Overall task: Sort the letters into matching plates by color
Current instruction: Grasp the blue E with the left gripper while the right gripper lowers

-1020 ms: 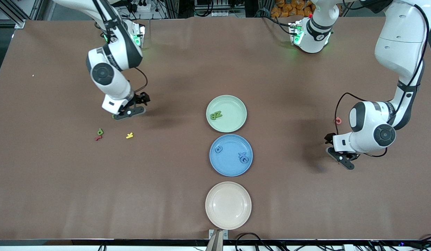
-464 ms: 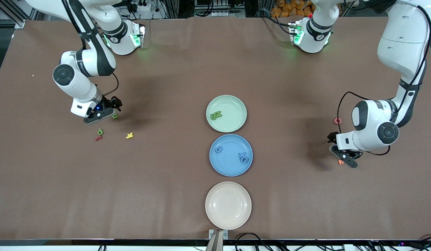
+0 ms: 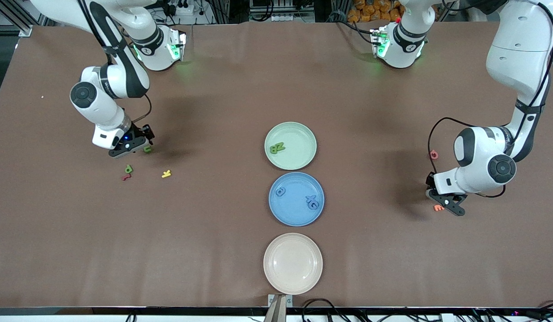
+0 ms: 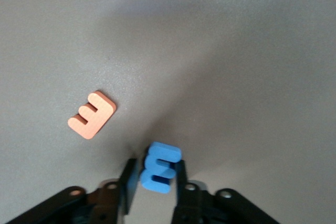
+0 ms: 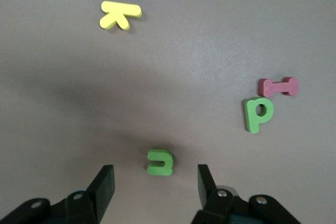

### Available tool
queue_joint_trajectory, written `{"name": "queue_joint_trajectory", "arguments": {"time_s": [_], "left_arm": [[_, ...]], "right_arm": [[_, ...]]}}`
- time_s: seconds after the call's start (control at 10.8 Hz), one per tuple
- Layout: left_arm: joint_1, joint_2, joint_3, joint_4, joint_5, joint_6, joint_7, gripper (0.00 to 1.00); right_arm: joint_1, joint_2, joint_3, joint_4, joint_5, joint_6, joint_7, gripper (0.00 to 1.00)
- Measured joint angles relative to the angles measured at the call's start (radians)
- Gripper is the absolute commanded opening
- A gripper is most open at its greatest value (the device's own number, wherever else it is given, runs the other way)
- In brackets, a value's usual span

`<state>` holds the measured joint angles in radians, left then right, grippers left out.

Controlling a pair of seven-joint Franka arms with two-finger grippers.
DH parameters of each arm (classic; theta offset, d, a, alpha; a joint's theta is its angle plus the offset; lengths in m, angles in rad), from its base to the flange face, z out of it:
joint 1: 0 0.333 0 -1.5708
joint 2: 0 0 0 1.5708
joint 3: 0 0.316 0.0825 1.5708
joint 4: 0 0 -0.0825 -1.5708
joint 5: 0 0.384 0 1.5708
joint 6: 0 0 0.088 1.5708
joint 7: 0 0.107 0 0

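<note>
Brown bench (image 3: 223,89) carried mint plate (image 3: 303,158), blue plate (image 3: 296,214), cream plate (image 3: 293,264), and scattered loose letters (image 3: 128,169).

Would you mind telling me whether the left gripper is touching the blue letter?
Not quite yet: the left wrist view shows the left gripper with both fingers closing around the blue letter.

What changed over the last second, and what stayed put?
The right gripper swung toward its end of the table, now open around the small green letter. The left gripper shifted slightly and is closing on the small blue letter. Plates and other letters stayed.
</note>
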<state>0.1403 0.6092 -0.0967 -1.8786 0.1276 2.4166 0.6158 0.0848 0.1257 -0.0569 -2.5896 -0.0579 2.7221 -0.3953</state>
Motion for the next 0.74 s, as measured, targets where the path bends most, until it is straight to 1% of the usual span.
{"name": "queue_joint_trajectory", "arguments": {"time_s": [0.19, 0.46, 0.74], "left_arm": [[0.000, -0.006, 0.000, -0.008, 0.000, 0.000, -0.019, 0.00], [0.000, -0.014, 0.000, -0.008, 0.000, 0.001, -0.034, 0.00], [-0.002, -0.049, -0.019, 0.004, -0.002, 0.004, -0.122, 0.00]], "right_arm": [[-0.001, 0.034, 0.000, -0.002, 0.000, 0.040, -0.004, 0.61], [-0.001, 0.067, 0.000, -0.003, 0.000, 0.062, -0.006, 0.57], [-0.001, 0.086, 0.001, -0.003, 0.000, 0.081, -0.009, 0.54]]}}
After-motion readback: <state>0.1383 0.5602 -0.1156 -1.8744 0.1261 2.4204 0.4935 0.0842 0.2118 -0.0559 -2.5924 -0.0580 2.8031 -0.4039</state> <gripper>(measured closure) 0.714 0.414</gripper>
